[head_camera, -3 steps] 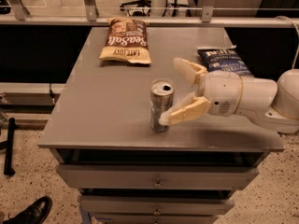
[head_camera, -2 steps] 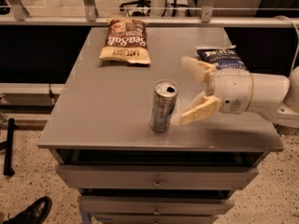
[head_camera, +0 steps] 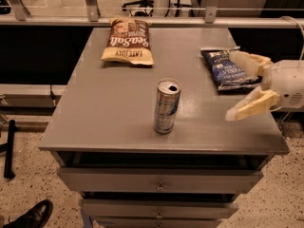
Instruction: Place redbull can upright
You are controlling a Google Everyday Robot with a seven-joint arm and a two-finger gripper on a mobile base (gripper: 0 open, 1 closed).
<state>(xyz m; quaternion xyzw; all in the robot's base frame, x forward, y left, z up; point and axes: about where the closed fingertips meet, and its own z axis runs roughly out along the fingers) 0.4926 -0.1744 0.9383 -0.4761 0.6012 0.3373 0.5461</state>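
Observation:
The redbull can [head_camera: 166, 106], slim and silver-and-blue with an open pull-tab top, stands upright on the grey table [head_camera: 118, 103] near its front middle. My gripper [head_camera: 237, 84] is open and empty to the right of the can, well apart from it, above the table's right side. Its pale fingers [head_camera: 249, 106] spread wide, one over the dark blue chip bag and one nearer the front edge.
A dark blue chip bag [head_camera: 223, 69] lies at the right back of the table, partly under my gripper. A brown and yellow chip bag [head_camera: 128, 42] lies at the back left. Drawers [head_camera: 159, 182] sit below the tabletop. A shoe [head_camera: 33, 215] shows at the lower left on the floor.
My gripper has drawn back to the right, away from the can. The can stays standing upright where it was.

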